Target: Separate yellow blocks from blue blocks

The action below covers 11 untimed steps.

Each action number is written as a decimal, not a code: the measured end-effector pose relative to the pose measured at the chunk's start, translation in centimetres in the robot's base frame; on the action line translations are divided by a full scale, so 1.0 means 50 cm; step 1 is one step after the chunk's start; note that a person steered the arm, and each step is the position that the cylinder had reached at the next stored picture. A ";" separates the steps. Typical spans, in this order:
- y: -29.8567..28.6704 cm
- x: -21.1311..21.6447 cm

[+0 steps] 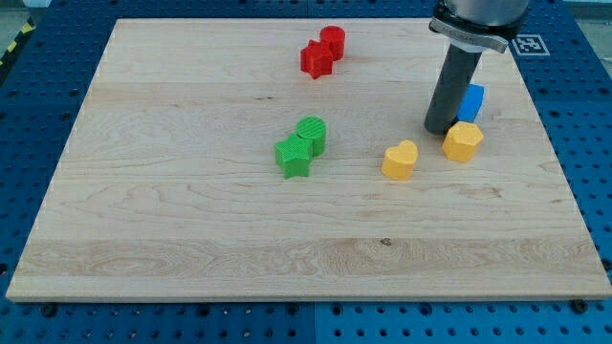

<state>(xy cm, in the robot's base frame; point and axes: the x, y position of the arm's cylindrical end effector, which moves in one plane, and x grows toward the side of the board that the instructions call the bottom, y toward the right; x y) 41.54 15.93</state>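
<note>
Jawless smooth dark rod, my tip (440, 130) beside blue block (471, 101), ridged yellow hexagonal block (463, 141)

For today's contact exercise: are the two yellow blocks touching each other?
Apart. The camera view shows bare board between the yellow heart block and the yellow hexagon block.

Red cylinder (332, 40) touching red star-like block (315, 59): far to view's left of my tip (440, 130), toward view's top. Green cylinder (312, 134) touching green star (294, 157): also left of tip, roughly level with it. Pale wooden desk (191, 220) carries all. Blue perforated base (38, 325) surrounds desk. Black-white marker (529, 43) up-right of tip.
</note>
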 end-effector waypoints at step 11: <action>-0.026 0.084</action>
